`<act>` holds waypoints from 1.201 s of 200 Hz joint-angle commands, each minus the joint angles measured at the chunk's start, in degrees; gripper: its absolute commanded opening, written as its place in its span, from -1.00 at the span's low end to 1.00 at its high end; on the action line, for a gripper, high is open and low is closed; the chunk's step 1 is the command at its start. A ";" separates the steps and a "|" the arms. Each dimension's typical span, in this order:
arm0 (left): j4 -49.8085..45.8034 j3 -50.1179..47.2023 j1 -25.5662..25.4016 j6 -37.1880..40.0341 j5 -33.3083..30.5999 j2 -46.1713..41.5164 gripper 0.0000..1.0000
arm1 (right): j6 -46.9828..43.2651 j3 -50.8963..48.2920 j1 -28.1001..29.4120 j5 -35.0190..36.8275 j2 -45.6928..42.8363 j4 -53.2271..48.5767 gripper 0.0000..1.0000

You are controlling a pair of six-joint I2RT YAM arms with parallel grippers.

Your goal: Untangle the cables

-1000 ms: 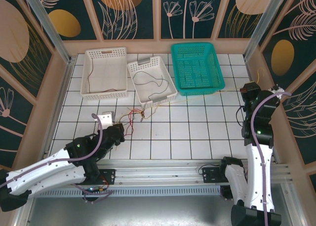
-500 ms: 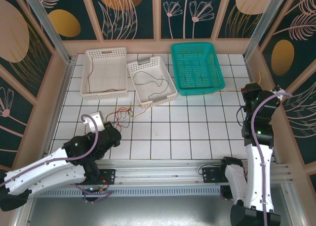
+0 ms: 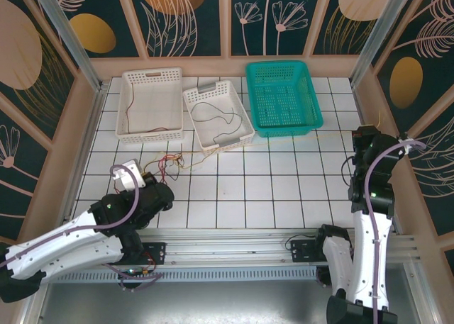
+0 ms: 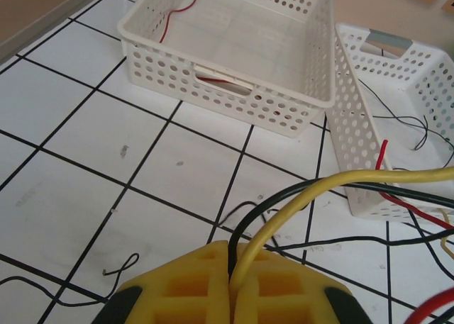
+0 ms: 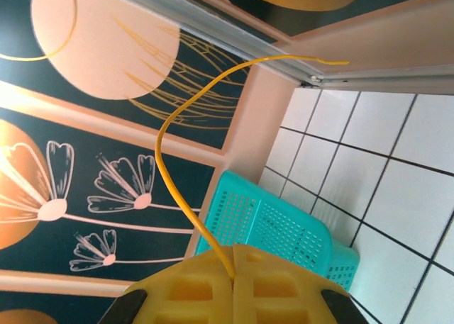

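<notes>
The cables form a small red, black and yellow tangle [image 3: 170, 165] on the white tiles just left of centre. My left gripper [image 3: 144, 177] is at the tangle's left side. In the left wrist view this left gripper [image 4: 234, 259] is shut on a yellow cable [image 4: 340, 182] and a black cable [image 4: 280, 200] that rise between its yellow pads. A red cable [image 4: 383, 161] lies beyond them. My right gripper [image 3: 365, 137] is raised at the far right; in its wrist view the right gripper [image 5: 233, 259] is shut on a thin yellow cable [image 5: 167, 175] that arcs upward.
Two white baskets [image 3: 150, 74] [image 3: 245, 122] stand at the back left, one holding a red wire [image 3: 145, 130], the other a black wire [image 3: 213, 115]. A teal basket [image 3: 280, 64] stands at the back centre. Wooden walls close in the tiled floor on three sides.
My left gripper has drawn back to the left, dragging the tangle with it away from the middle basket. My right gripper has shifted right and nearer, holding the yellow cable.
</notes>
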 commanded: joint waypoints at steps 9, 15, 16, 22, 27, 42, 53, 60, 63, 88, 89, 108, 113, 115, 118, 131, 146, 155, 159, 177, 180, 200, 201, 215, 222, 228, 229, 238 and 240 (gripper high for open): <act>-0.34 0.99 1.73 1.13 -3.21 -0.45 -1.00 | 4.72 2.07 -1.52 8.17 -0.19 -5.53 -1.00; 1.70 0.49 2.08 3.09 -2.22 -0.72 -1.00 | 4.30 1.96 -1.53 8.16 -0.11 -5.25 -1.00; 2.40 0.35 2.13 3.63 -1.91 -0.80 -1.00 | 4.16 1.90 -1.53 8.11 -0.13 -5.17 -1.00; 6.88 -0.62 2.42 7.30 -0.13 -1.26 -1.00 | 3.10 1.47 -1.48 6.81 0.10 -4.17 -1.00; 9.30 -1.29 2.66 9.42 1.23 -1.28 -1.00 | 2.61 1.13 -1.40 5.53 0.28 -3.38 -1.00; 15.89 -2.83 2.89 14.38 5.06 0.12 -1.00 | -1.39 -1.20 -1.31 -1.52 1.09 2.00 -1.00; 21.07 -3.21 2.87 17.36 8.02 2.46 -1.00 | -3.01 -1.96 -1.26 -7.11 2.46 4.32 -1.00; 24.69 -3.28 2.87 19.41 10.35 4.24 -1.00 | -3.65 -2.89 -1.30 -10.81 3.19 6.16 -1.00; 26.38 -3.25 2.87 20.69 11.30 5.13 -1.00 | -4.19 -3.36 -1.34 -12.51 3.47 7.19 -1.00; 34.95 -0.96 2.90 25.34 16.32 12.31 -1.00 | -7.76 -4.73 -1.35 -21.85 5.54 10.80 -1.00; 35.16 -0.86 2.89 25.44 16.41 12.57 -1.00 | -7.85 -4.74 -1.35 -22.06 5.55 10.77 -1.00; 38.06 1.35 2.90 26.92 17.46 16.30 -1.00 | -9.06 -6.32 -1.35 -25.07 4.90 12.86 -1.00; 38.64 1.90 2.88 27.36 17.62 17.05 -1.00 | -9.55 -6.34 -1.35 -26.04 4.72 13.67 -1.00; 38.78 2.02 2.87 27.44 17.71 17.33 -1.00 | -9.68 -6.20 -1.35 -26.41 4.70 13.98 -1.00; 39.20 2.26 2.94 27.64 17.78 17.75 -1.00 | -9.83 -6.01 -1.31 -27.15 4.69 14.40 -1.00; 40.32 3.14 2.92 28.31 18.45 19.40 -1.00 | -10.42 -4.44 -1.23 -31.14 5.34 17.03 -1.00; 41.19 3.86 2.90 28.59 19.04 21.09 -1.00 | -11.57 -0.17 -0.20 -34.13 7.33 17.71 -1.00; 41.57 4.11 2.87 28.64 19.36 21.89 -1.00 | -12.40 3.06 0.78 -34.37 8.49 16.94 -1.00; 41.79 4.28 2.87 28.69 19.55 22.17 -1.00 | -12.73 4.46 1.28 -33.99 8.93 16.81 -1.00; 42.74 4.10 2.88 28.35 20.24 22.97 -1.00 | -15.02 11.15 4.78 -31.44 11.16 16.16 -1.00; 42.85 4.08 2.88 28.28 20.22 23.02 -1.00 | -15.58 12.48 5.56 -30.96 11.70 15.81 -1.00; 43.92 3.39 2.88 27.85 20.89 23.42 -1.00 | -18.70 22.50 10.96 -27.74 16.68 13.20 -1.00; 43.95 3.38 2.88 27.83 20.90 23.44 -1.00 | -18.85 22.94 11.18 -27.64 16.88 13.11 -1.00; 44.50 2.90 2.89 27.28 21.53 23.59 -1.00 | -20.83 30.32 14.30 -25.32 20.81 11.02 -1.00; 44.89 2.48 2.88 27.13 21.94 23.64 -1.00 | -21.63 33.60 15.51 -24.14 22.44 10.23 -1.00; 45.26 2.14 2.94 26.88 22.30 23.66 -1.00 | -22.32 36.20 16.37 -23.28 23.72 9.85 -1.00; 45.28 2.10 2.91 26.82 22.30 23.70 -1.00 | -22.42 36.60 16.52 -23.12 24.01 9.77 -1.00; 45.80 1.60 2.88 26.59 22.70 23.76 -1.00 | -23.07 40.21 17.62 -21.66 25.96 9.17 -1.00; 45.89 1.51 2.92 26.54 22.76 23.78 -1.00 | -23.23 40.95 17.74 -21.41 26.31 9.05 -1.00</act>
